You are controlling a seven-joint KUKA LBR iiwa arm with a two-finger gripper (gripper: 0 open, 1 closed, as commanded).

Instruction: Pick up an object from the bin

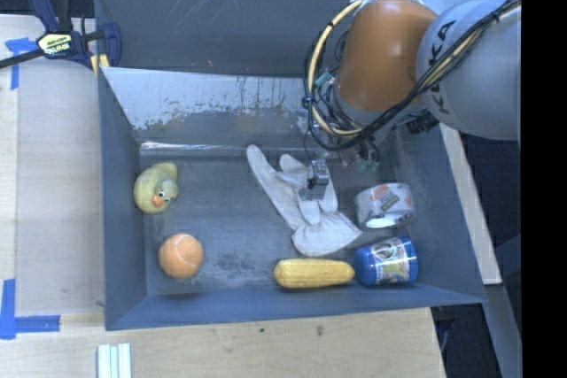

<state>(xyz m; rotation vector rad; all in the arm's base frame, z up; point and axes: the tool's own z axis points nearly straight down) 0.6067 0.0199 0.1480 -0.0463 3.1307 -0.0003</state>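
Note:
My gripper (315, 183) hangs below the orange cover at the bin's middle right, its fingertips down on a white glove (292, 199) that stretches from the bin's centre toward the front right. A small part of the glove appears bunched at the fingertips. To the right of the glove lies a clear tape roll (384, 204). In front of it a blue can (387, 262) lies on its side, and a yellow corn cob (314, 273) lies along the front wall.
A yellow rubber duck (157, 188) sits at the left side of the bin, with an orange ball (181, 255) in front of it. The arm and its cables reach in from the upper right.

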